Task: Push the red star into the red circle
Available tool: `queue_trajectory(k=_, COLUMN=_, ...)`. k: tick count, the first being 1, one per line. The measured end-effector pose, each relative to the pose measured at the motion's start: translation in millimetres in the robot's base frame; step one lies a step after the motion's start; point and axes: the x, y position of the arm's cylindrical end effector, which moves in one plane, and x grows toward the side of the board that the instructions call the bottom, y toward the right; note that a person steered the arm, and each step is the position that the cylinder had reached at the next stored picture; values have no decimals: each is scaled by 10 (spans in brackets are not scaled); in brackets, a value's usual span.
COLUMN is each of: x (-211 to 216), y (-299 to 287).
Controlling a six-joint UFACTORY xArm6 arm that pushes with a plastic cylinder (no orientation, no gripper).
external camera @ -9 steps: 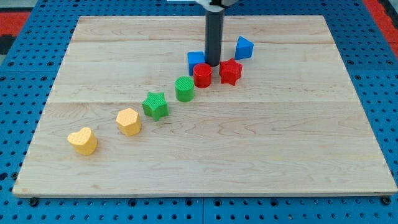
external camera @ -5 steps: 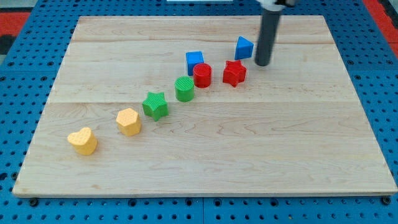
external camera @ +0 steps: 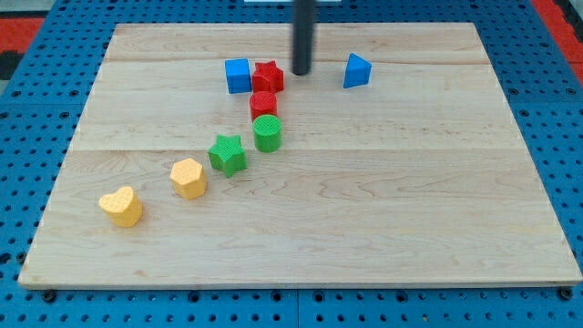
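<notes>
Standing near the top of the wooden board, my tip rests on the surface just to the right of the red star; whether the two touch I cannot tell. It is a plain rod with no jaws, so it clamps on nothing. On the star's far side from my tip, to the view's left, the blue cube sits right against it. The red circle lies below and slightly left of my tip, directly under the star and very close to it, perhaps touching. Just beneath the circle is the green cylinder, pressed close to it. Further down and left of my tip, a diagonal line runs through the green star, the yellow hexagon and the yellow heart. To the right of my tip, apart from everything else, stands the blue triangle.
</notes>
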Motion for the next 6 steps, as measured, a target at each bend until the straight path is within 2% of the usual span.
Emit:
queue_trajectory(k=1, x=308, y=-929)
queue_trajectory(k=2, x=697, y=-1110)
queue_trajectory(k=3, x=363, y=-1045)
queue_trajectory(k=4, x=60, y=-1599)
queue_trajectory(k=6, x=1681, y=-1251)
